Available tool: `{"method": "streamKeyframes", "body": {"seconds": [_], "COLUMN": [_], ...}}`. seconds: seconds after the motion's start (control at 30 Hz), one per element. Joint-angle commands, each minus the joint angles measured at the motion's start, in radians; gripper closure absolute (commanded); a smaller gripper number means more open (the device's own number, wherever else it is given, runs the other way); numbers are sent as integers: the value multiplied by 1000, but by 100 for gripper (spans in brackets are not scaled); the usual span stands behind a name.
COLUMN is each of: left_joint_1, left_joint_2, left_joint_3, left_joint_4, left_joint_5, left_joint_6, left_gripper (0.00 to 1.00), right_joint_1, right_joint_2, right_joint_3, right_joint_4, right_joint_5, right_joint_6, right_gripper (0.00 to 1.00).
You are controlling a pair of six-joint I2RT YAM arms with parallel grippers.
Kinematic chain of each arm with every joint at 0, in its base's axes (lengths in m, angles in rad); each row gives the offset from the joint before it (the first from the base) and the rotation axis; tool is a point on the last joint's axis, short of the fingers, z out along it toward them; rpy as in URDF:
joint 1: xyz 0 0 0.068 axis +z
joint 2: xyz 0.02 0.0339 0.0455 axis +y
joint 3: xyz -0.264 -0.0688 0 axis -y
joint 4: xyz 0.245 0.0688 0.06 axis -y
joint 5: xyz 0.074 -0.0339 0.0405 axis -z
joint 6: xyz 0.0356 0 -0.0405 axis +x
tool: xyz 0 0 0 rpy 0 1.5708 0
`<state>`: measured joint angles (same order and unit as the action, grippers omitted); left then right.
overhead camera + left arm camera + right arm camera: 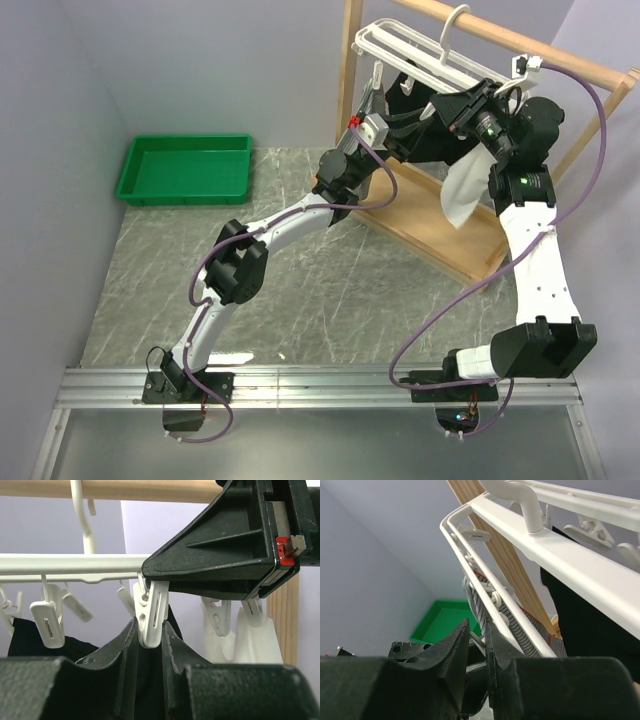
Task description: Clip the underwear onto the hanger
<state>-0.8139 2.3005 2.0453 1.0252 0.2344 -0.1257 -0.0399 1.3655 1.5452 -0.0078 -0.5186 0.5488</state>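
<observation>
Left claw [150, 626]: closed on a white clip [150, 611] that hangs from the hanger [580, 572]; one finger presses each side of the clip.
Right claw [477, 625]: fingers almost together, with only a thin slit between them. Cannot tell whether anything is pinched in it.
Underwear [517, 630]: striped cloth tucked just under the thin outer bars of the hanger, at 12 o'clock from the right claw in the right wrist view.
Hanger position: up at 1 o'clock in the top view, hooked over the top bar of the wooden rack [440, 240].
In the way: the right claw's black body fills the 2 o'clock part of the left wrist view, its tip against the hanger bar directly above the gripped clip.
Nearby: a black garment [425, 125] hangs under the hanger, with a white cloth [465, 190] at 4 o'clock from it. A green tray [185, 170] sits on the desk [300, 300] at 10 o'clock.
Hard to see: in the top view the arms cover the underwear and the clips. In the right wrist view the underwear's lower edge is cut off by the claw.
</observation>
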Motion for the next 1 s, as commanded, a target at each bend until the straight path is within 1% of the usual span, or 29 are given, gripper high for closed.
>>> {"method": "streamKeyframes", "body": {"seconds": [0.0,0.03,0.07,0.1,0.13,0.17,0.2,0.23,0.3,0.33,0.43,0.53,0.63,0.67,0.7,0.77,0.87,0.97], "left_joint_1": [-7,-8,-8,-7,-8,-8,-8,-8,-8,-8,-11,-10,-10,-11,-11,-11,-13,-14], "left_joint_2": [-56,-56,-55,-52,-50,-49,-47,-47,-44,-42,-32,-24,-18,-13,-12,-4,5,11], "left_joint_3": [32,33,36,41,42,46,44,46,58,59,81,98,113,119,127,136,150,148], "left_joint_4": [19,19,18,15,15,15,15,13,1,-1,-25,-34,-48,-62,-65,-82,-91,-100], "left_joint_5": [72,80,83,85,82,80,74,56,45,36,8,-3,9,13,17,23,32,19], "left_joint_6": [-26,-25,-26,-25,-22,-19,-14,-5,11,21,78,95,97,97,95,93,92,101], "left_gripper": [99,99,100,100,98,95,92,85,79,75,67,61,62,64,67,68,67,62], "right_joint_1": [-3,-3,-2,-3,-3,-3,-3,-3,-3,-3,-3,2,8,8,8,8,9,11], "right_joint_2": [21,21,21,20,21,20,18,12,11,10,10,11,9,7,6,4,6,0], "right_joint_3": [49,49,46,46,46,46,43,41,41,41,44,47,44,44,41,39,44,42], "right_joint_4": [19,20,23,26,28,28,31,32,32,32,28,20,19,19,23,26,23,26], "right_joint_5": [-18,-20,-20,-21,-23,-23,-20,-17,-12,-6,-8,-1,0,-3,-4,-6,-8,-8], "right_joint_6": [-15,-18,-20,-21,-24,-24,-24,-23,-24,-24,-29,-52,-70,-72,-70,-72,-72,-79], "right_gripper": [74,77,84,88,93,100,100,100,100,100,100,100,100,100,100,100,100,100]}}
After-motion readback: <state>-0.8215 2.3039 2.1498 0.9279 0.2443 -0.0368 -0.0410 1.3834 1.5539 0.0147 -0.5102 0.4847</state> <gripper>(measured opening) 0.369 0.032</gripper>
